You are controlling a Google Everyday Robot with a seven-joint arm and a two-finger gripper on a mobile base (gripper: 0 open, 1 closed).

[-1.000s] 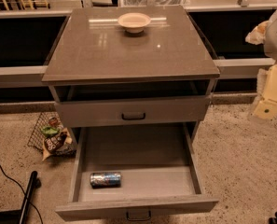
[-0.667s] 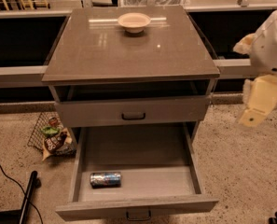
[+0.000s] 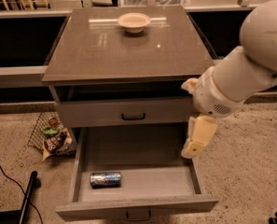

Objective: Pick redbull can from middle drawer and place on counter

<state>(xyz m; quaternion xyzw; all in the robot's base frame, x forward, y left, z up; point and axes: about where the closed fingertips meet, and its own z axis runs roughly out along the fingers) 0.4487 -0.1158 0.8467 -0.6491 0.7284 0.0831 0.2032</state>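
Observation:
The redbull can (image 3: 105, 179) lies on its side on the floor of the open middle drawer (image 3: 147, 183), near its front left corner. The drawer is pulled out toward the camera. The counter (image 3: 128, 50) is the glossy grey-brown top of the cabinet above it. My gripper (image 3: 198, 137) hangs from the white arm that comes in from the right. It is over the right side of the open drawer, just below the upper drawer front, and well to the right of and above the can. It holds nothing that I can see.
A pale round bowl (image 3: 134, 21) stands at the back of the counter. The upper drawer front (image 3: 128, 113) with a black handle is closed. A wire basket with snack packets (image 3: 53, 136) sits on the floor to the left. A black pole (image 3: 28, 197) and cable lie at the bottom left.
The arm has swung in from the far right toward the cabinet. The gripper has moved left and down to the right side of the open drawer. The can has not moved.

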